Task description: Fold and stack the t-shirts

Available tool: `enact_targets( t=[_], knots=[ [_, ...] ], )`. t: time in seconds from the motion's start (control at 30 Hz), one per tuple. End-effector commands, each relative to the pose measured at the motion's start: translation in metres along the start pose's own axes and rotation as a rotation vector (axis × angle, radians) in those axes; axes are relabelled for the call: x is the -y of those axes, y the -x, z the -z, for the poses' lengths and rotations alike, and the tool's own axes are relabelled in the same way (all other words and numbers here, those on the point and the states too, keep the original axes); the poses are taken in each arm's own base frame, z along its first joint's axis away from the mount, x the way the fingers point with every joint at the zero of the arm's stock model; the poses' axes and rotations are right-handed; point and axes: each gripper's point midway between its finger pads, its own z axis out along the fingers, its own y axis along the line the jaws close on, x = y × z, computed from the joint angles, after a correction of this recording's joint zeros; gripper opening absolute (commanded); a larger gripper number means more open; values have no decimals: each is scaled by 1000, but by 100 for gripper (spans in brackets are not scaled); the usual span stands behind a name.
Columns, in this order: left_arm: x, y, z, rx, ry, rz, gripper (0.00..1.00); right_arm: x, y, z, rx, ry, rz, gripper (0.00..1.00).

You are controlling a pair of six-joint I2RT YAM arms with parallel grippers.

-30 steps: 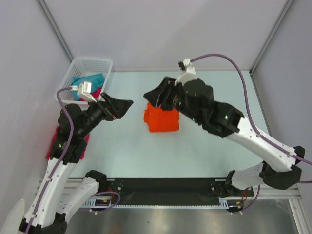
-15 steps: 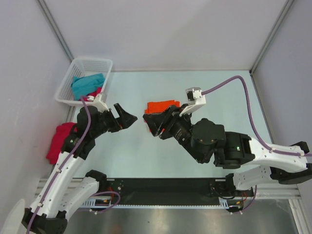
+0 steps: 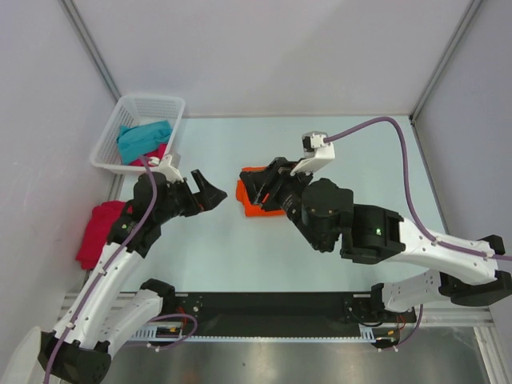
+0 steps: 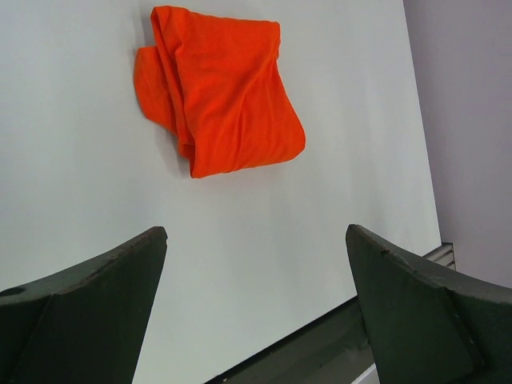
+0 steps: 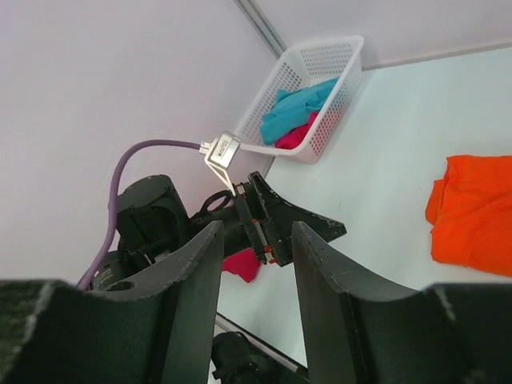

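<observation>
At the near left edge of the pale table point(image 3: 360, 152), a crumpled crimson cloth t-shirt point(image 3: 100, 228) is lying beside the left arm, well apart from both grippers. Further in, the left gripper point(image 4: 256, 232) is hovering with its jaws standing wide and nothing between them. It is pointing to the right, toward the middle of the table.

There the bright orange cloth t-shirt point(image 4: 228, 96) is lying flat as a loosely folded bundle. It is lying just to the right of the left gripper and partly under the right gripper point(image 5: 256, 230). The jaws of the right gripper are standing partly apart and are gripping nothing, and it is facing the left gripper across the bundle. So the right arm is looking nearer to the orange cloth. The bundle is appearing almost as wide as long, so its long axis cannot be told surely.

At the far left corner, the white plastic lattice basket point(image 3: 150, 98) is holding the teal blue cloth t-shirt point(image 3: 144, 138) and a second crimson t-shirt point(image 3: 158, 152). For these the left arm is probably standing closer.
</observation>
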Motion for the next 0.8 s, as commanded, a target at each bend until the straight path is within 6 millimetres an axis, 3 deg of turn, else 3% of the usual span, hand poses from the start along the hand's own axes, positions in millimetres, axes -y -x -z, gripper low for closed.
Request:
enact_targets(
  t=[0.0,0.53,0.6,0.67,0.73,0.77],
  knots=[
    [7,9,1,37,-32,-33,99,-5,6,-5,0,4,-29,45],
    [9,6,4,35,-50,-22,100,-2,12,8,1,8,-47,45],
    [7,2,0,23,-51,-19,99,12,7,7,0,-26,-53,45],
    [4,-4,-8,9,-62,-15,100,32,17,12,30,-57,-79,46],
    [1,-9,-19,4,-82,-29,100,55,1,8,1,-90,-61,48],
    [-9,-17,-38,-16,-83,-27,100,87,0,-7,-2,-175,-40,50]
  ],
)
